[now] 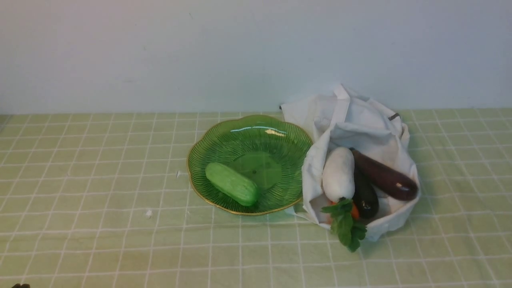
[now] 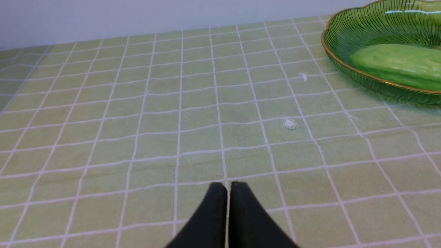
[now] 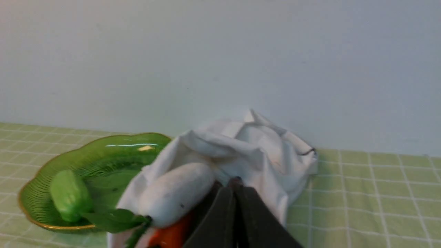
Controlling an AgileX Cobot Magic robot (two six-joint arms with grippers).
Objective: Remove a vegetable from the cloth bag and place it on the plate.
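The light green vegetable lies on the green glass plate at its front left; it also shows in the left wrist view and the right wrist view. The white cloth bag sits right of the plate, open toward me. Neither gripper shows in the front view. My left gripper is shut and empty, low over the tablecloth, left of the plate. My right gripper is shut and empty, just in front of the bag.
The bag holds a white radish, two dark eggplants, an orange carrot and green leaves. Small white crumbs lie on the green checked tablecloth. A pale wall stands close behind the bag and plate.
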